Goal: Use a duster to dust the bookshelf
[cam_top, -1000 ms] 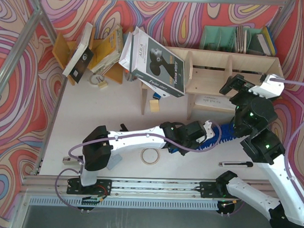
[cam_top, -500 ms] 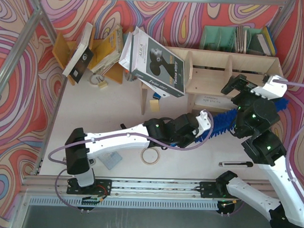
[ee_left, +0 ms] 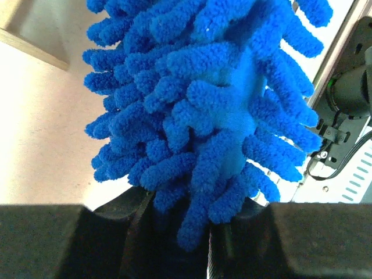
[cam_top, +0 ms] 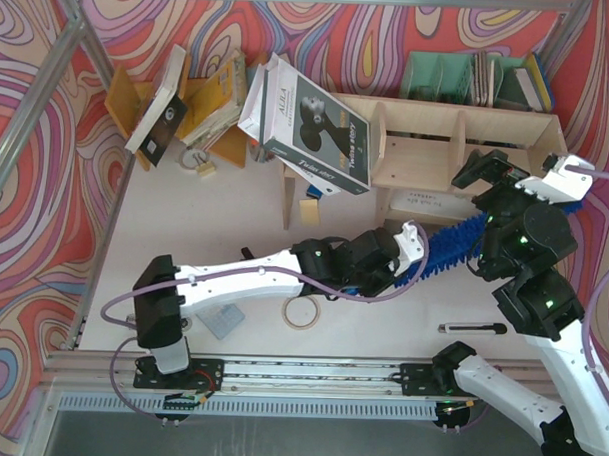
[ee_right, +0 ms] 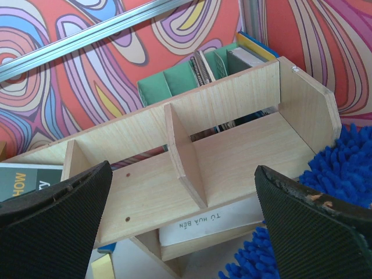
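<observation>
Left pincer [cam_top: 408, 250] is clamped on the duster [cam_top: 450, 241], whose head slants up in front of the shelf's [cam_top: 427, 144] right end (contact I can't confirm). I'd lay it flat on top and sweep left slowly; right pincer [ee_right: 180, 174] hovers above, wide apart, empty.
</observation>
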